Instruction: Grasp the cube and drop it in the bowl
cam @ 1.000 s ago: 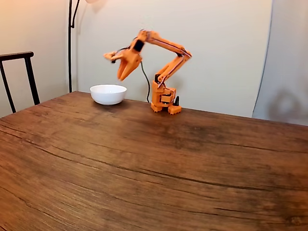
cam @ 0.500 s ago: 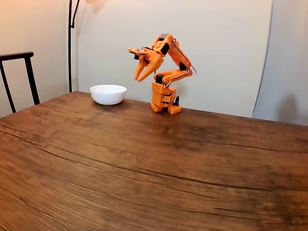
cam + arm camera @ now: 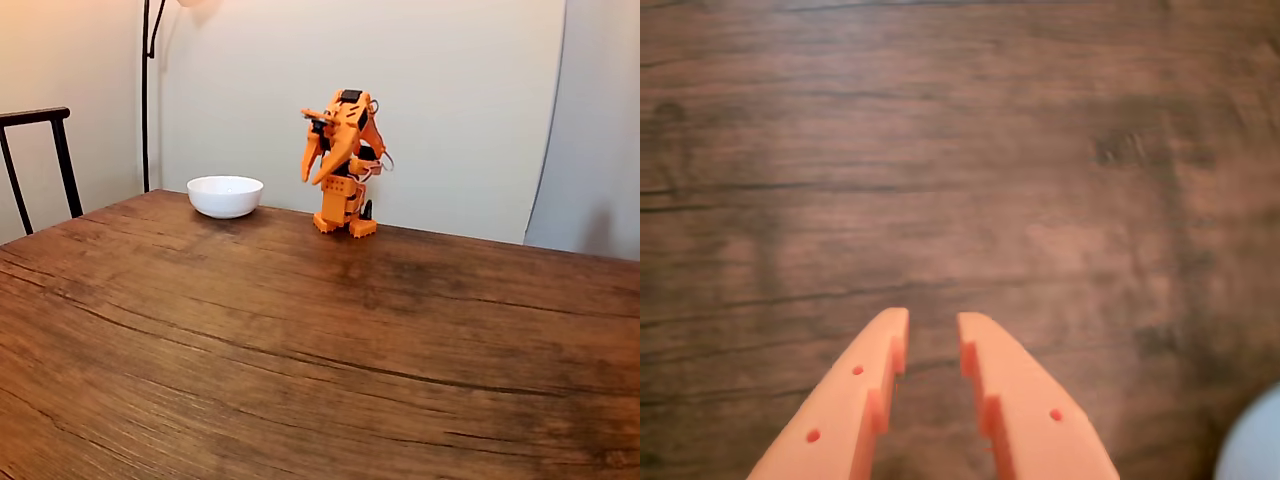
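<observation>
The white bowl [image 3: 225,195] stands at the far left of the wooden table [image 3: 300,330]; a white blur at the lower right corner of the wrist view looks like its rim [image 3: 1252,448]. The orange arm is folded up over its own base, to the right of the bowl. Its gripper [image 3: 313,180] points down, well clear of the bowl. In the wrist view the gripper [image 3: 933,318] hangs over bare wood, its two orange fingers slightly apart with nothing between them. The cube is out of view.
A dark chair back [image 3: 35,160] stands past the table's left edge, and a lamp pole [image 3: 146,90] rises behind the bowl. A pale wall runs along the far side of the table.
The arm has pulled back from above the bowl and folded over its base. The gripper moved right and now points down.
</observation>
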